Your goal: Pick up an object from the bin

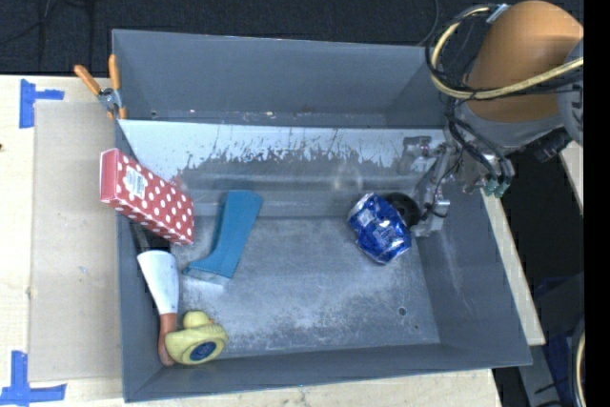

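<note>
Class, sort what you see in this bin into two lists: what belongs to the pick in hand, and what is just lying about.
Belongs to the pick (likely): hand; blue crumpled drink can, right beside the hand; grey bin.

Just lying about, at the left: red white-dotted box; blue block; white tube; yellow round thing.

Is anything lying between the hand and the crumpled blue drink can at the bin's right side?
Nothing visible does. The hand is right beside the blue drink can, at its upper right. The red dotted box lies far off at the left of the bin.
</note>
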`<state>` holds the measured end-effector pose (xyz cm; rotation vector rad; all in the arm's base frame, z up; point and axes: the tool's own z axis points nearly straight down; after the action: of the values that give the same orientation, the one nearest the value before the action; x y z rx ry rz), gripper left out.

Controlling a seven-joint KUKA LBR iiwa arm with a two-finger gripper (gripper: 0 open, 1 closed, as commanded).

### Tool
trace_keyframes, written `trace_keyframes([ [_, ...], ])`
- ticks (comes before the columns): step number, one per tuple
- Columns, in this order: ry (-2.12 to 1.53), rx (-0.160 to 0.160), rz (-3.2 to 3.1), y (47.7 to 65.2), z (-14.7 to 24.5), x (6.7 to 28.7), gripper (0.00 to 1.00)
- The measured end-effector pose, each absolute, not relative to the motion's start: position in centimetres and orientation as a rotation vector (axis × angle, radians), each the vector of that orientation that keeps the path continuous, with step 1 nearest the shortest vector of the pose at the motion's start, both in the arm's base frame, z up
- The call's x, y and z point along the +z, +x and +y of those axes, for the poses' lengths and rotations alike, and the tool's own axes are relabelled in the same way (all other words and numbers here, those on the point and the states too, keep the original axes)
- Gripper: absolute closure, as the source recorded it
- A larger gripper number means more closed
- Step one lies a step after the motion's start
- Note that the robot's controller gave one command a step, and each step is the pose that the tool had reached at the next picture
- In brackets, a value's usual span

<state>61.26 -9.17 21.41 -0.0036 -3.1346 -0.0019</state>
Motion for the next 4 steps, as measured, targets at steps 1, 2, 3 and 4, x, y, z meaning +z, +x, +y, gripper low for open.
trace_keyframes([
  [1, 0.000, -0.001, -3.142, 61.4, -9.1, 21.9, 0.00],
  [2, -0.117, -0.002, -3.139, 61.7, -9.9, 13.4, 0.00],
  [3, -0.240, -0.005, -3.118, 61.3, -9.9, 10.7, 0.00],
  [4, -0.293, -0.002, -3.128, 61.6, -10.0, 12.5, 0.00],
])
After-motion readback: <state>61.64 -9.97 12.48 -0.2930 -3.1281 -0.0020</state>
